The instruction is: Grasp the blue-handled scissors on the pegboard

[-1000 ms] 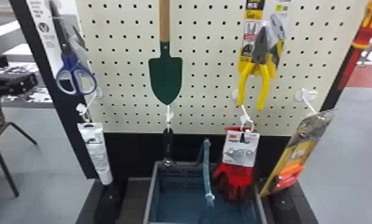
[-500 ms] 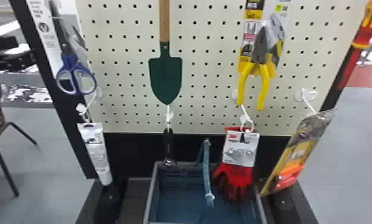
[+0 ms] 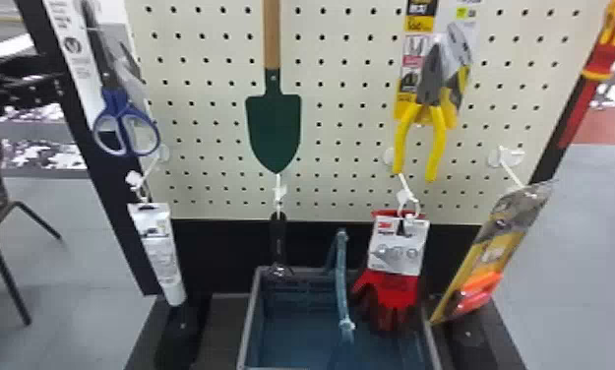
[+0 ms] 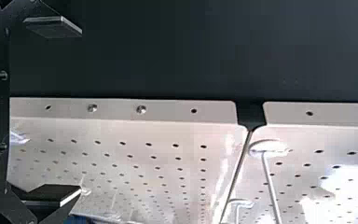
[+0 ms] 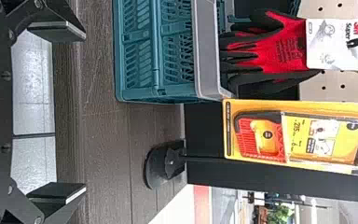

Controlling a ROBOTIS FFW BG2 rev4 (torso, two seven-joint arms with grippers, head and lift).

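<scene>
Blue-handled scissors [image 3: 118,106]: hang in a carded pack at the upper left edge of the pegboard [image 3: 350,162], handles down, with the green trowel [image 3: 273,128] to their right.
Left gripper [image 4: 56,109]: fingers spread, nothing between them; faces a perforated white panel.
Right gripper [image 5: 60,112]: fingers spread, nothing held; low, near the teal basket [image 5: 158,51] and the red gloves [image 5: 270,46].

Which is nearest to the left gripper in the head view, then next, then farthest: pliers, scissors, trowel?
1. Scissors, at the board's left edge, beside the gripper.
2. Trowel, board centre.
3. Pliers, right side.
</scene>
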